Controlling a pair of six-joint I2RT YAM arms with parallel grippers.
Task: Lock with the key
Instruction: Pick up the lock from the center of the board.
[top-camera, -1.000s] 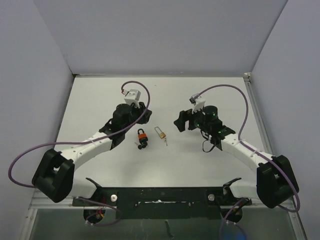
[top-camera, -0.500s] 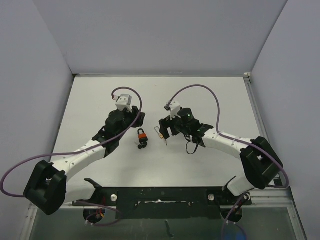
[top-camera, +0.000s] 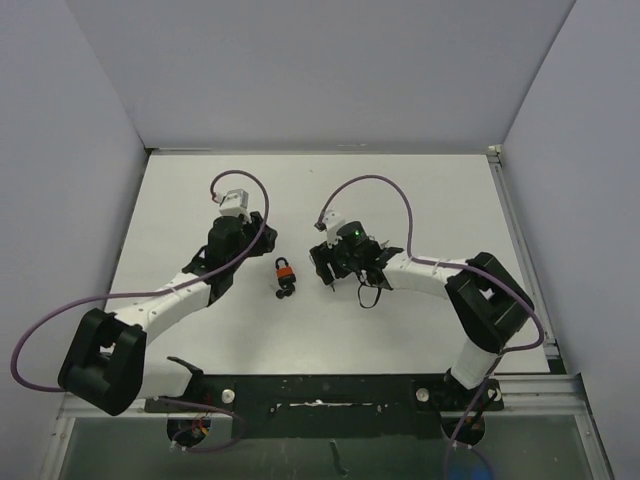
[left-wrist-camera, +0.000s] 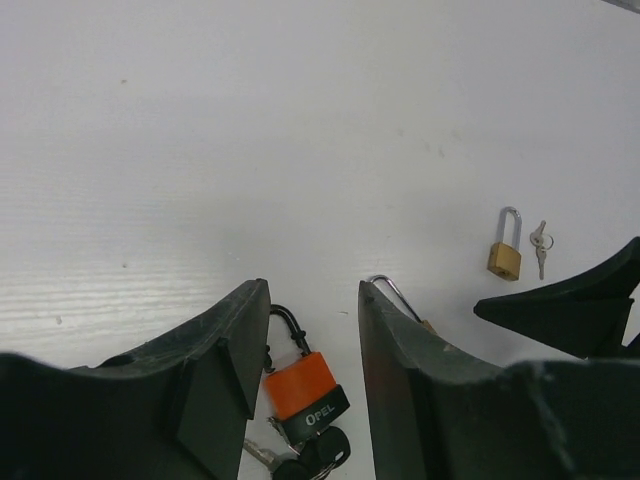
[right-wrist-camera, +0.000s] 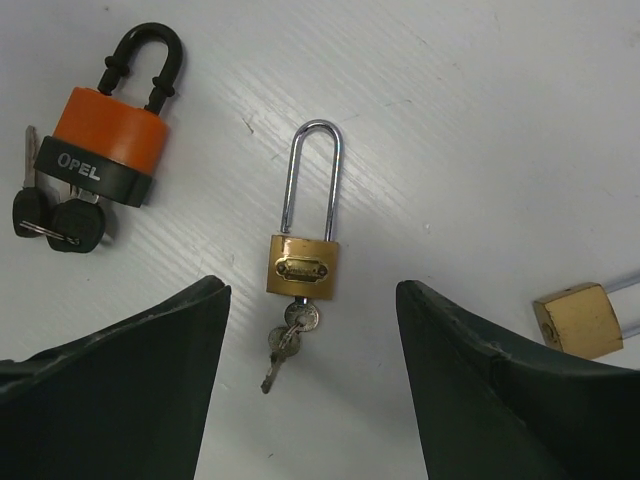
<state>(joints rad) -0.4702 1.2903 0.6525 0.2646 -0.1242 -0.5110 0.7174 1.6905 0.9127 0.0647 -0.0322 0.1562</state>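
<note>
Keyed brass padlock (right-wrist-camera: 303, 262), rigid, light and probably slick, is lying flat; right gripper (right-wrist-camera: 308, 295), now closing, is hovering over its body, the likeliest hold.

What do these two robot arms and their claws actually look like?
The left arm and right arm are white tubular links joined by chunky black joints. A purple cable loops alongside each, and a small grey camera block sits at each wrist. The left gripper and right gripper each have two broad, matte black, wedge-shaped fingers. I see no markings.
</note>
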